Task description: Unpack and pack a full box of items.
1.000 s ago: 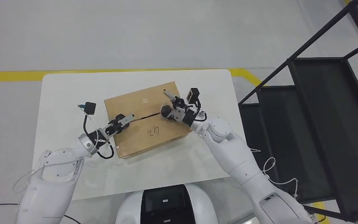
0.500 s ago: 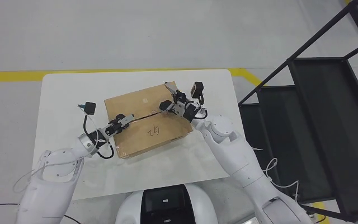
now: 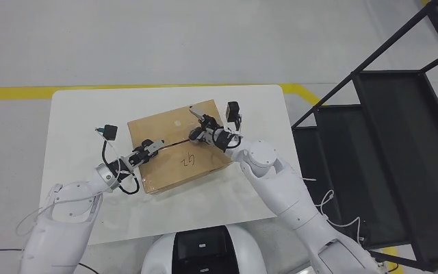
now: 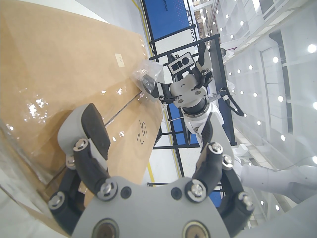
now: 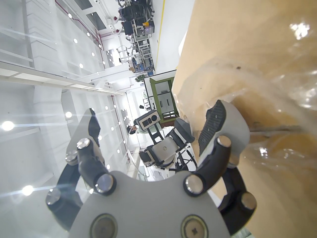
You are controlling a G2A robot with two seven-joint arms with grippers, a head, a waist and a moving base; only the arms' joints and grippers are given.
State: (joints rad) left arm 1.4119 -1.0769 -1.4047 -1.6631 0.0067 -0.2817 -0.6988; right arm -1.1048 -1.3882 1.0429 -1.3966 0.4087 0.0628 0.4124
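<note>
A closed cardboard box lies in the middle of the white table, with clear tape along its top seam. My left gripper is at the seam's left end, open, one pad just over the cardboard. My right gripper is over the right part of the lid, open wide. One of its fingers presses into crumpled, lifted tape at the seam, and the other finger stands free in the air. Nothing is between either gripper's fingers.
A black metal stair frame stands close beside the table's right edge. A yellow floor line runs behind the table. Bare table surface lies left of and in front of the box.
My right gripper has moved slightly leftward over the right part of the lid and turned, its lower finger now in the tape at the seam. The left arm has kept still.
</note>
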